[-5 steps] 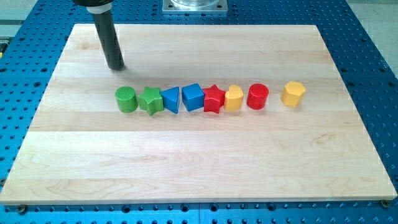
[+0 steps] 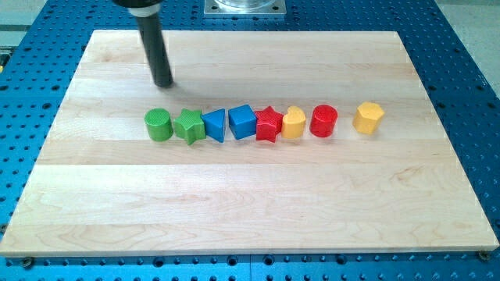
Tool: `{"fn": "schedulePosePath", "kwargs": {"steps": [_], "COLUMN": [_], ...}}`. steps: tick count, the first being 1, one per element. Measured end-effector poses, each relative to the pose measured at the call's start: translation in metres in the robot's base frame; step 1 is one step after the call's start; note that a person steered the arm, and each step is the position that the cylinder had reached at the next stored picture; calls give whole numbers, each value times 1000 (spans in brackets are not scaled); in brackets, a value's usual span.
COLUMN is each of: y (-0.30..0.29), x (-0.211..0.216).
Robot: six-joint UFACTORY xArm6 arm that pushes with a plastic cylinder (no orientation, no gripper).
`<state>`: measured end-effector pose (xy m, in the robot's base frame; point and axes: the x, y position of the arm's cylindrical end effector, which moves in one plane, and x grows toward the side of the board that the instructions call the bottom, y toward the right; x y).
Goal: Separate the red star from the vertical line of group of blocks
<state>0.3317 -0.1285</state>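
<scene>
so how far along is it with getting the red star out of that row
Nothing is done yet: the red star sits in the row, touching the blue cube on its left and the yellow block on its right. In hand: my tip is above the green blocks, toward the view's top, touching nothing. Left: reaching the star and pushing it clear.

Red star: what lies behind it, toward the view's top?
Behind the red star only bare wooden board shows; no block sits there. My tip is far off to the view's left, above the green blocks. The star's far faces are hidden from view.
</scene>
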Motion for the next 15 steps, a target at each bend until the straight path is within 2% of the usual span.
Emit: {"fn": "schedulePosePath", "kwargs": {"steps": [4,11,12,13,14,15], "y": [42,54,123,163,162,171], "x": [3,-3,0,3,30,30]}}
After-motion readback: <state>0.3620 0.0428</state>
